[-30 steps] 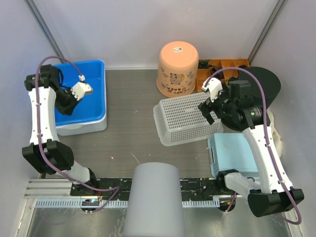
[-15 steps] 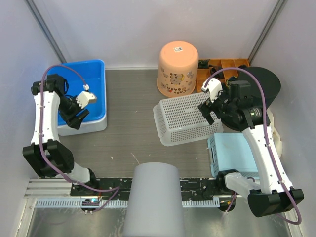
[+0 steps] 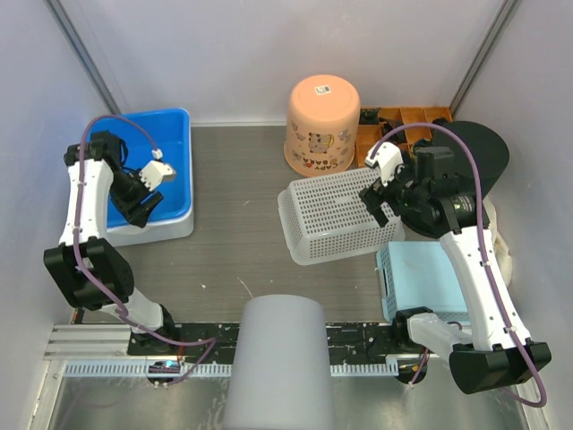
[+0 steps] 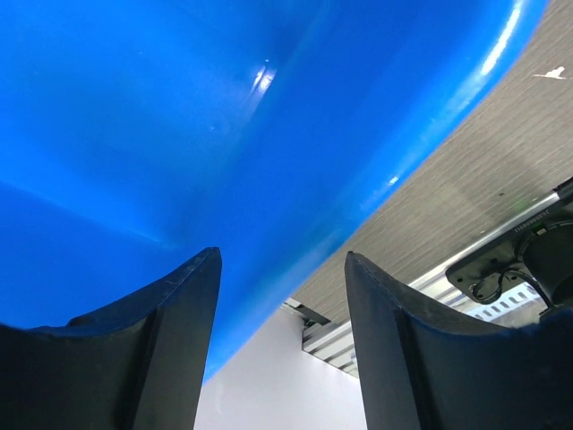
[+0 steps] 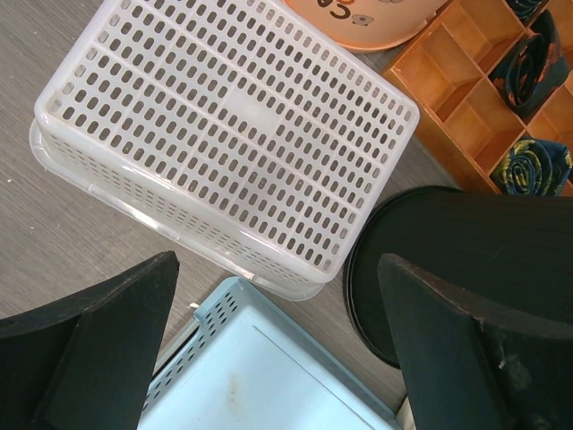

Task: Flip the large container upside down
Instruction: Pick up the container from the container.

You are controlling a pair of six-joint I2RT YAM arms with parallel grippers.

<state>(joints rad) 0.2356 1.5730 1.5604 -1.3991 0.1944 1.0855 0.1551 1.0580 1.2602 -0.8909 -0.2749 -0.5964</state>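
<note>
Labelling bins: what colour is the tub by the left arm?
The tub is blue, clearest in the top view.

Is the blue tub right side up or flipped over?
Right side up: the blue tub shows its open inside, the left gripper reaching in.

The grey wood-grain tabletop (image 3: 233, 242) carries a blue plastic tub (image 3: 175, 143) at the upper left. An upturned peach plastic bucket (image 3: 322, 124) stands at top centre, and a white perforated plastic basket (image 3: 336, 215) lies bottom-up right of centre. A pale blue slotted crate (image 3: 425, 278) sits at lower right and an orange compartment tray (image 3: 407, 121) at upper right.
</note>
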